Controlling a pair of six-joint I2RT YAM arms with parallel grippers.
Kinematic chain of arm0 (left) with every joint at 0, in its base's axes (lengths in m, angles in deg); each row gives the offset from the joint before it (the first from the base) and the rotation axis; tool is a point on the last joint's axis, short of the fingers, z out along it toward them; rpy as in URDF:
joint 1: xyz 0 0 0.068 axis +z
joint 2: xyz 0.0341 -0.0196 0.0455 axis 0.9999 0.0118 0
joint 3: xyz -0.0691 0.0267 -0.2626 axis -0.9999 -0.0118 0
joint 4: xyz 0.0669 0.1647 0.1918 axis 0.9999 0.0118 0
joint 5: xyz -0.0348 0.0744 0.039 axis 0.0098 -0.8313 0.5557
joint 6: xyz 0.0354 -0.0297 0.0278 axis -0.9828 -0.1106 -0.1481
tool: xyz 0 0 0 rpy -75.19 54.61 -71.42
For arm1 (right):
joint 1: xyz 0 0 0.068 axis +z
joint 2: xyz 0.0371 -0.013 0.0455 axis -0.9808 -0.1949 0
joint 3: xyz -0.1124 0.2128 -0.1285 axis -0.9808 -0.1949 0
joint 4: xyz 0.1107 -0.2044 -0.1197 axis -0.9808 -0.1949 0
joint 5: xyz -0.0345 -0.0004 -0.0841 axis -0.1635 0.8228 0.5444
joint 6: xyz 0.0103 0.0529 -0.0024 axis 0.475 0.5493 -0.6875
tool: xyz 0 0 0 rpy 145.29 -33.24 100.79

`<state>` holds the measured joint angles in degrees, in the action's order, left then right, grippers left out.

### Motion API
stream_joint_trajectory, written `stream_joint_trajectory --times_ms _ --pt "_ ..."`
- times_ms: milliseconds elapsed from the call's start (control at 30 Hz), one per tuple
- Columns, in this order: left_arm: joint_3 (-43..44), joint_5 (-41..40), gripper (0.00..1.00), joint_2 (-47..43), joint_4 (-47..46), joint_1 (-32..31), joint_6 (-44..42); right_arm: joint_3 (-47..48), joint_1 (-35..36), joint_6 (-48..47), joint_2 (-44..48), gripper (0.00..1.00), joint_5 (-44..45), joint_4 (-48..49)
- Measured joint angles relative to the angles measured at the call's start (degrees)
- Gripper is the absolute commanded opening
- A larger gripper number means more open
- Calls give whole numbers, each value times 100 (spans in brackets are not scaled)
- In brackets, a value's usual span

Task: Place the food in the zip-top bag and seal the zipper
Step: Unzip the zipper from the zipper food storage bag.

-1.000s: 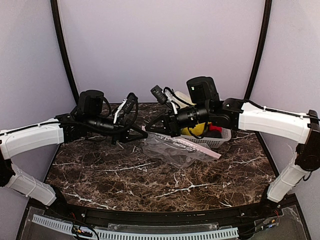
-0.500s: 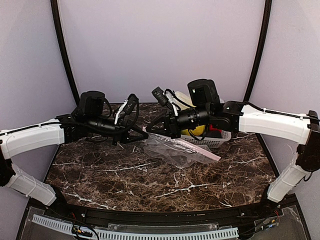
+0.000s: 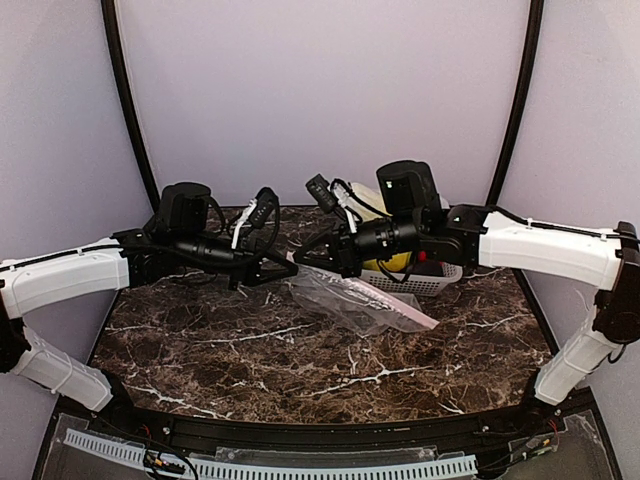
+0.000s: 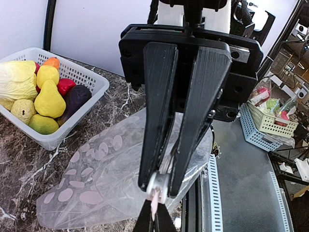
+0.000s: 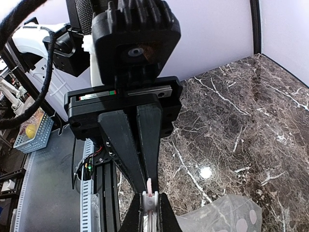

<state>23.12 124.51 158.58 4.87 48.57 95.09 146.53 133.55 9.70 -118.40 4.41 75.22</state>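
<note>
The clear dotted zip-top bag (image 3: 350, 300) lies on the marble table, its mouth end lifted to where both grippers meet. Its pink zipper (image 3: 405, 308) runs slantwise from the grippers toward the front right. My left gripper (image 3: 285, 262) is shut on the zipper's end; it shows at the bottom of the left wrist view (image 4: 154, 220). My right gripper (image 3: 305, 260) faces it, shut on the zipper's white slider (image 5: 157, 205). The food (image 4: 50, 99), a yellow pear, a purple eggplant, red, orange and green pieces, fills the white basket (image 4: 77, 123). No food shows inside the bag (image 4: 96, 179).
The white lattice basket (image 3: 440, 280) stands at the back right, behind my right arm. A black frame and a slotted rail run along the table's near edge (image 3: 300, 468). Purple walls close in the back and sides.
Both grippers stay together at the bag's mouth end. The bag's far right corner has slipped slightly toward the front. The arms have barely moved.
</note>
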Motion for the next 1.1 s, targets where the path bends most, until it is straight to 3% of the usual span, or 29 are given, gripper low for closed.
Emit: stream_joint_trajectory --times_ms 1100 --pt "-66 -177 1 -22 -120 170 142 -260 0 9 168 0 345 144"
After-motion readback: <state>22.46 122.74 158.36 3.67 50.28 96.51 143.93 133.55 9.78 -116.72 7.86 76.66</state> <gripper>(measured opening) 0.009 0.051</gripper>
